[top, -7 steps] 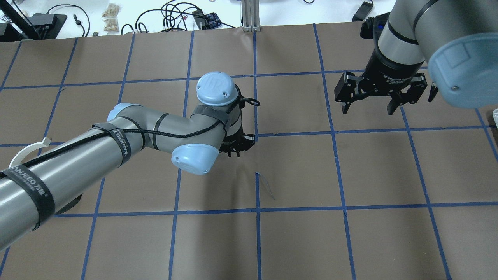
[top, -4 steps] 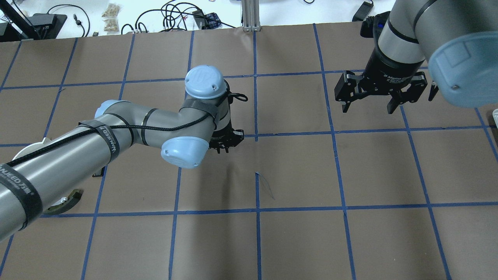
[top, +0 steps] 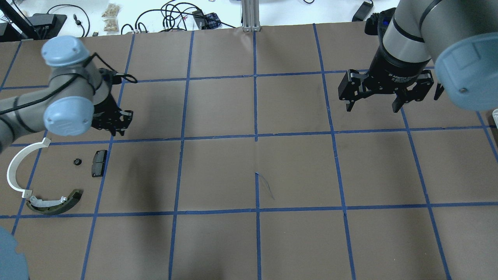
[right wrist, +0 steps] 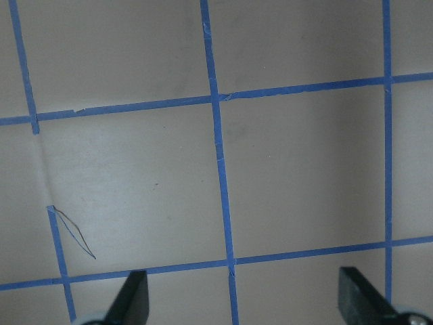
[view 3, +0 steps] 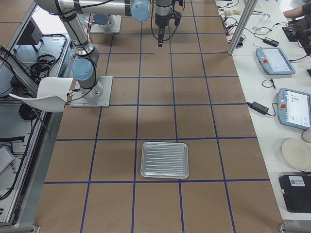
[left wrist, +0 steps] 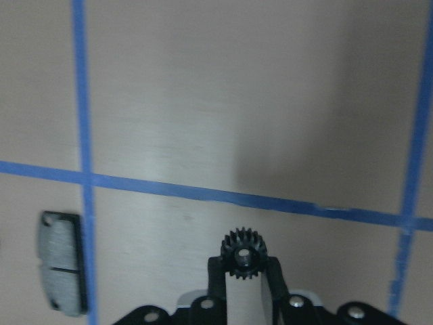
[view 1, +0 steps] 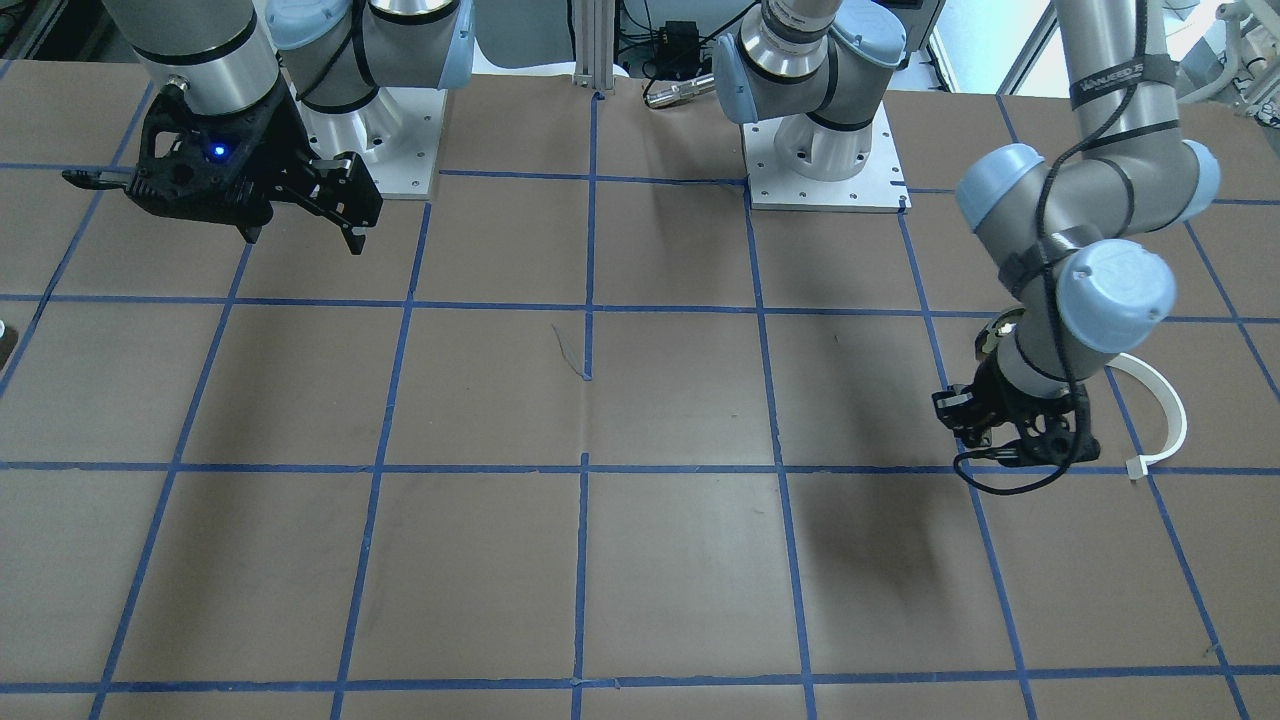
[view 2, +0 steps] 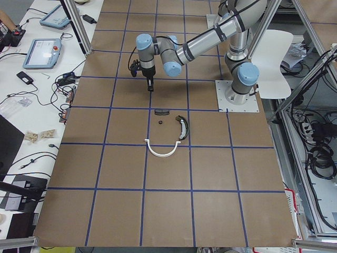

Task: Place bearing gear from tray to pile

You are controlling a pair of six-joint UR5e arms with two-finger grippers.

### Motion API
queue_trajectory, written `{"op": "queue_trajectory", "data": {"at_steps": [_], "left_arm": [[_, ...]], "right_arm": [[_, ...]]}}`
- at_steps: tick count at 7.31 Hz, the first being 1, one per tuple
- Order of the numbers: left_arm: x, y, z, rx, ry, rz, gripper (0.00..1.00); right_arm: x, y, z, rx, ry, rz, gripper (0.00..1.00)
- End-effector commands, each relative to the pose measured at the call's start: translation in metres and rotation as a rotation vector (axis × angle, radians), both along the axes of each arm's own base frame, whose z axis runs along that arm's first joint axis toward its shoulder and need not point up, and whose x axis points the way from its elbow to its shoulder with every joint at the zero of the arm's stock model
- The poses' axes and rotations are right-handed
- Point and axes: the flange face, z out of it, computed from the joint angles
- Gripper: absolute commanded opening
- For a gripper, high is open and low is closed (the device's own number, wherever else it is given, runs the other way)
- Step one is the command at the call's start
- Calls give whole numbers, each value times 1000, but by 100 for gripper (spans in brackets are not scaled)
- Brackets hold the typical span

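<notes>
My left gripper (top: 114, 123) is shut on the small black bearing gear (left wrist: 245, 254), which shows toothed between the fingertips in the left wrist view. It hangs just beyond the pile: a white half-ring arc (top: 15, 167), an olive-and-white brake shoe (top: 54, 202) and a black pad (top: 99, 163). A second small black gear (top: 77, 161) lies between the arc and the pad. My right gripper (top: 371, 105) is open and holds nothing, high over the right side. The silver tray (view 3: 164, 159) lies at the table's right end.
Blue tape lines grid the brown table (top: 256, 175), and one strip (top: 266, 186) is peeling near the centre. Cables and bags lie past the far edge (top: 171, 15). Both arm bases (view 1: 820, 160) stand at the robot's edge of the table.
My left arm has swung from the table's centre far to the left, over to the pile, uncovering the parts. The right gripper has barely shifted and stays open.
</notes>
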Motion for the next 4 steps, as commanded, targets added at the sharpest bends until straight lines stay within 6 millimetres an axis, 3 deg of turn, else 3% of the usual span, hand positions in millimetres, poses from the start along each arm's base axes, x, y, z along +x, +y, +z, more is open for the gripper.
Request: {"op": "queue_trajectory", "data": {"at_steps": [1,2,4], "left_arm": [[112,25,-17,48,39,-48,0],[144,35,-30,55,53,-64,0],[153,40,-50,70,67,-52,0]], "right_arm": [[1,2,0,-1,-1,2,100],[2,2,0,-1,-10,3,100],[-1,2,3,-4,-19,8,100]]}}
